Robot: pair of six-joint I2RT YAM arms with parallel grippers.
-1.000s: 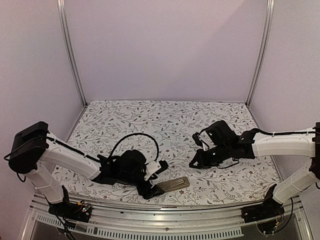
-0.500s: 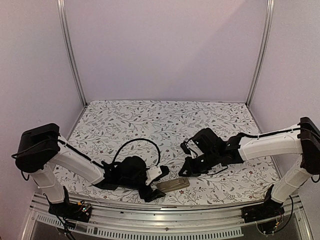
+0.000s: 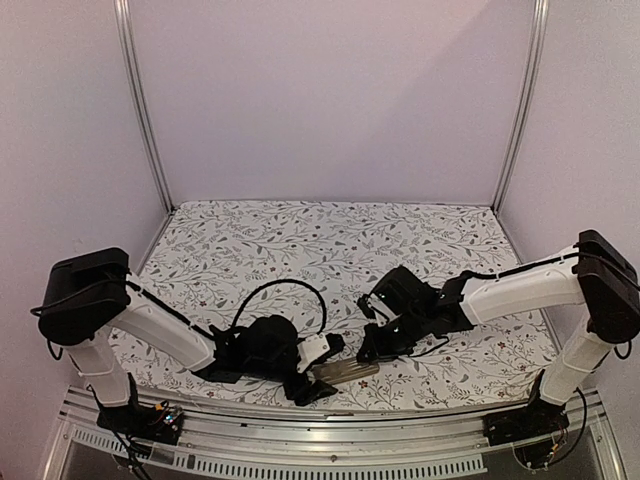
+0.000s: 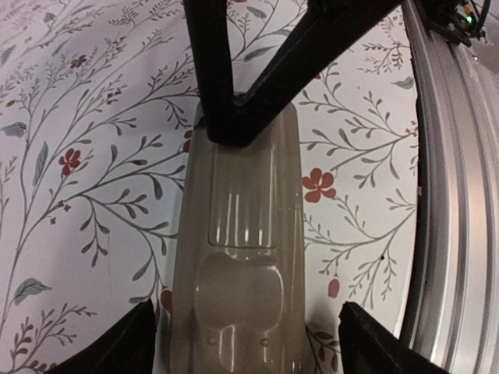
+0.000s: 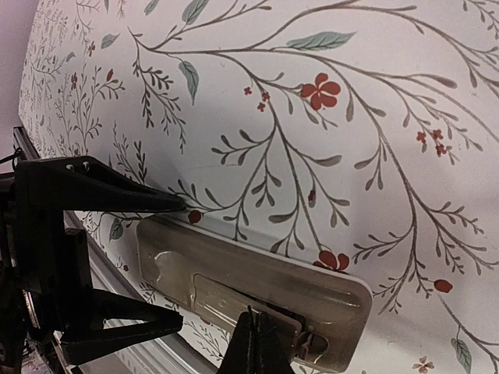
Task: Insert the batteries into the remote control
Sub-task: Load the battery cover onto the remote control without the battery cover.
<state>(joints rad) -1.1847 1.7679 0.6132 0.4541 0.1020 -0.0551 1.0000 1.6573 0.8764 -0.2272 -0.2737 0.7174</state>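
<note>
Between the spread fingers (image 4: 129,347) of the left claw (image 4: 249,343) lies the remote control (image 4: 242,257). It is flat on the flowered table cover (image 4: 93,156), with its tan-grey back turned up. One finger stands on each side of the remote's end. We see a strip of cloth between the remote and the finger on the rail side, and only a very thin gap on the other side. This claw is open and pinches nothing.

Ahead of these fingers, on the other end of the remote, stands the right claw (image 5: 257,339). Its two fingers are pressed together into one dark point. This point seems to rest on the remote's back, just past the ridged panel (image 4: 243,222). We cannot tell whether something small is caught between the tips, because the tips hide that place.

In the right wrist view, the remote stretches away from this point toward the left claw, whose fingers appear as two black wedges around the far end.

On one side of the left claw the metal rail (image 4: 456,234) of the table's edge runs alongside the remote, near it but not touching. In the top view, both claws meet over the remote close to this near edge.
</note>
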